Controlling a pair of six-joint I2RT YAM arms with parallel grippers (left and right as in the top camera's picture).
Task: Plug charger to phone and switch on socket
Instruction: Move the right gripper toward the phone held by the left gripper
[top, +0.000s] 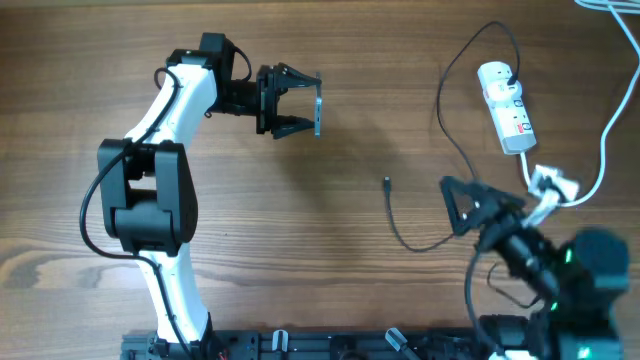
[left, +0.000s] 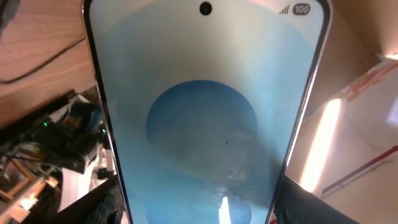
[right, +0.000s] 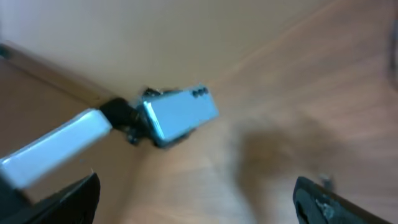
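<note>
The left gripper (top: 304, 102) is clamped on the phone (top: 317, 104) - in the left wrist view the screen (left: 205, 124) fills the space between its fingers (left: 102, 205), held by its sides and standing on edge. The right gripper (top: 452, 207) is empty, its jaws spread wide. The charger's (top: 452, 140) plug tip (top: 387, 182) lies on the table (top: 330, 250) just ahead of those jaws - well apart from the phone. The socket (top: 506, 120) lies beyond the right gripper, off to one side.

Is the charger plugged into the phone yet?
No. The charger tip lies loose on the table, apart from the phone, which the left gripper holds.
</note>
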